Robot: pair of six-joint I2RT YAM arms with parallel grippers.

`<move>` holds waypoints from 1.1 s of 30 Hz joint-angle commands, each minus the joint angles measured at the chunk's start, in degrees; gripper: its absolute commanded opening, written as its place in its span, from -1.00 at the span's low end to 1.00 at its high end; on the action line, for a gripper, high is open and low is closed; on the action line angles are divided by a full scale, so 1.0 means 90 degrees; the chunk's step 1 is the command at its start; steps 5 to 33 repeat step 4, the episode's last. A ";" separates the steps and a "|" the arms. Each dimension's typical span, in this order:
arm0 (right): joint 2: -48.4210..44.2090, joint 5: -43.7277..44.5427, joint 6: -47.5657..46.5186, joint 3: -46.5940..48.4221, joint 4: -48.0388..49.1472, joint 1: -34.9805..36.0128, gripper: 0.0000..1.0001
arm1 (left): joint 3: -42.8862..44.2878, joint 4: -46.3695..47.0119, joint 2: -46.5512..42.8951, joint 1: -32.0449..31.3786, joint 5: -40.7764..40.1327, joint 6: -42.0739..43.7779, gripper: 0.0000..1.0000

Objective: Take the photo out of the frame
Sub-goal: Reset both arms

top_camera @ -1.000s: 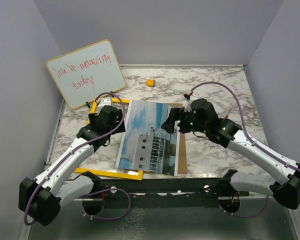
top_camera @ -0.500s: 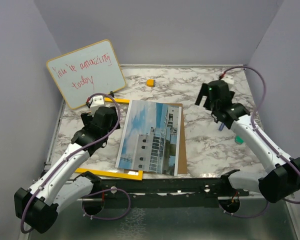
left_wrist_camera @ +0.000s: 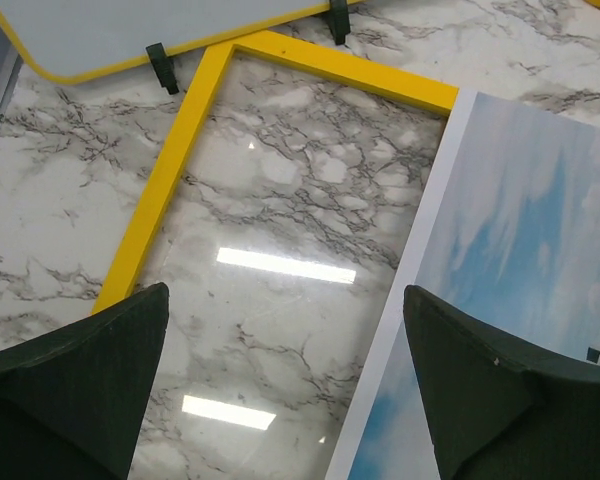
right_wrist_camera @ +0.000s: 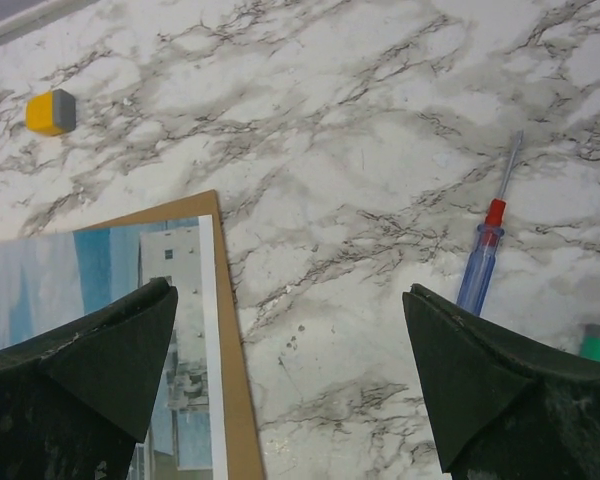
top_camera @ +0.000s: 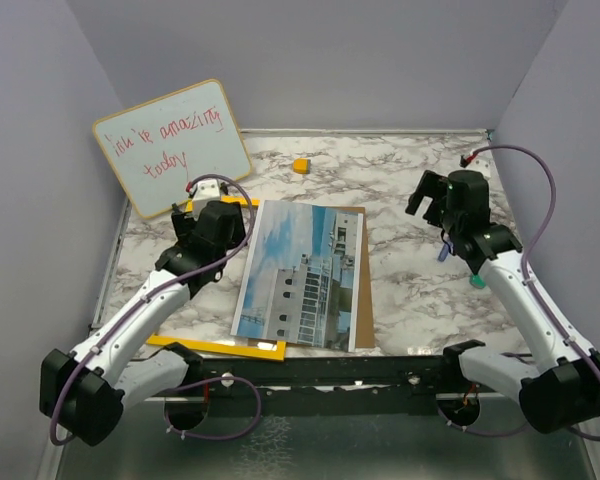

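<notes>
Looks nearly done: photo (top_camera: 298, 275) lying face up on the brown backing board (top_camera: 361, 295), left margin overlapping the glass (left_wrist_camera: 280, 230) of the yellow frame (left_wrist_camera: 165, 185), everything flat on the tabletop (top_camera: 420, 290). Left fingers (left_wrist_camera: 85, 375) spread wide and empty, hovering over the frame's far corner; right fingers (right_wrist_camera: 90, 365) equally wide, holding nothing, above bare marble between the board's far corner and a blue-handled screwdriver (right_wrist_camera: 478, 268). To finish cleanly, probably best to slide the print rightward off the glass rather than pinch it. Press lightly on the white border, not the picture. Pin the yellow rail with the left side to stop any dragging along. Keep clear of the screwdriver. Avoid creasing the thin sheet at the board's edge.
</notes>
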 commanded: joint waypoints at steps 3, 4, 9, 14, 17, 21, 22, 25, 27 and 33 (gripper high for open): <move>-0.0068 -0.0633 -0.0449 -0.0221 -0.0026 0.0007 1.00 | -0.0175 -0.0268 -0.0115 -0.0021 -0.0566 0.0220 0.98; -0.0124 -0.0792 -0.0501 -0.0259 0.0054 0.0007 1.00 | -0.0190 -0.0265 -0.0200 -0.0021 -0.0590 0.0172 0.98; -0.0124 -0.0792 -0.0501 -0.0259 0.0054 0.0007 1.00 | -0.0190 -0.0265 -0.0200 -0.0021 -0.0590 0.0172 0.98; -0.0124 -0.0792 -0.0501 -0.0259 0.0054 0.0007 1.00 | -0.0190 -0.0265 -0.0200 -0.0021 -0.0590 0.0172 0.98; -0.0124 -0.0792 -0.0501 -0.0259 0.0054 0.0007 1.00 | -0.0190 -0.0265 -0.0200 -0.0021 -0.0590 0.0172 0.98; -0.0124 -0.0792 -0.0501 -0.0259 0.0054 0.0007 1.00 | -0.0190 -0.0265 -0.0200 -0.0021 -0.0590 0.0172 0.98; -0.0124 -0.0792 -0.0501 -0.0259 0.0054 0.0007 1.00 | -0.0190 -0.0265 -0.0200 -0.0021 -0.0590 0.0172 0.98; -0.0124 -0.0792 -0.0501 -0.0259 0.0054 0.0007 1.00 | -0.0190 -0.0265 -0.0200 -0.0021 -0.0590 0.0172 0.98; -0.0124 -0.0792 -0.0501 -0.0259 0.0054 0.0007 1.00 | -0.0190 -0.0265 -0.0200 -0.0021 -0.0590 0.0172 0.98; -0.0124 -0.0792 -0.0501 -0.0259 0.0054 0.0007 1.00 | -0.0190 -0.0265 -0.0200 -0.0021 -0.0590 0.0172 0.98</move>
